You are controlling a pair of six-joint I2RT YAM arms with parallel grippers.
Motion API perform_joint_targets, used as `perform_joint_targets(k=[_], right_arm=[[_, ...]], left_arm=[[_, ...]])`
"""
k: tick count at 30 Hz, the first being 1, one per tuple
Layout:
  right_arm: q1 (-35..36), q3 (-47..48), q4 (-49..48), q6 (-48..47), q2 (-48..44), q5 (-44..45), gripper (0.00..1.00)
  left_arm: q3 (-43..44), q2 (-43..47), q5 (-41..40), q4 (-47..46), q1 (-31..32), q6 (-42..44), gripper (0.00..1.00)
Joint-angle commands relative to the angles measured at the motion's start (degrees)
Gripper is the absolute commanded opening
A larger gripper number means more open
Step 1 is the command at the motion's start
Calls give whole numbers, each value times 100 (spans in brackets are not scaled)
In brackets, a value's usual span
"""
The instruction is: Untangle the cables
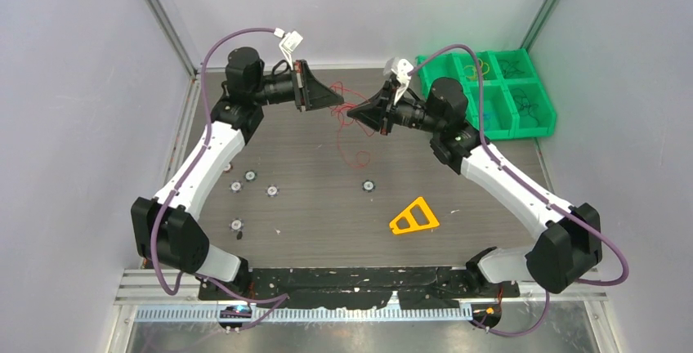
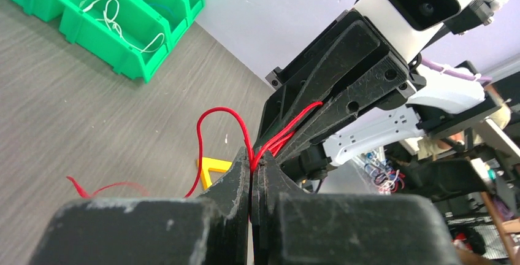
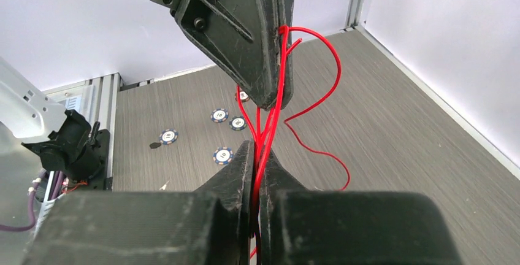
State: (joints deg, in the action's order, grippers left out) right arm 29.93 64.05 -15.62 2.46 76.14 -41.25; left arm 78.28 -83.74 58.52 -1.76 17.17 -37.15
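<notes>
Left jaws and right jaws, tip to tip left of the green bins (image 1: 527,131), both pinch the red cable (image 2: 274,142)

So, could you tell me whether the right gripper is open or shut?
Shut: the right gripper pinches the red cable between touching fingers.

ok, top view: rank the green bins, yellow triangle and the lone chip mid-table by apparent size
1. green bins, largest by far
2. yellow triangle
3. chip, smallest
All sit on the table, so the ranking is safe.
</notes>
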Motion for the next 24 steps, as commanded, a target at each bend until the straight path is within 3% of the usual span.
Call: perform_joint_targets(k=[1, 8, 11, 13, 17, 18, 19, 24], right_arm=[[-153, 482, -68, 257, -347, 22, 5], [-608, 1145, -176, 837, 34, 382, 5], [-733, 1520, -110, 987, 271, 265, 5], [-743, 1584, -76, 932, 307, 199, 5], [-855, 1826, 210, 711, 295, 197, 5], [-905, 1952, 258, 681, 316, 203, 5], [-997, 2032, 423, 588, 328, 218, 5], [-1396, 2766, 895, 223, 566, 350, 6]], left_arm=[[-101, -43, -515, -314, -275, -388, 0], [-474, 81, -269, 74, 36, -131, 0], [-599, 149, -4, -298, 197, -245, 0], [-536, 195, -115, -338, 185, -244, 34], [-258, 219, -509, -94, -254, -17, 86], [-182, 226, -554, -73, -384, 32, 95], [-105, 233, -575, -52, -482, 102, 99], [275, 236, -684, 827, -692, 959, 100]])
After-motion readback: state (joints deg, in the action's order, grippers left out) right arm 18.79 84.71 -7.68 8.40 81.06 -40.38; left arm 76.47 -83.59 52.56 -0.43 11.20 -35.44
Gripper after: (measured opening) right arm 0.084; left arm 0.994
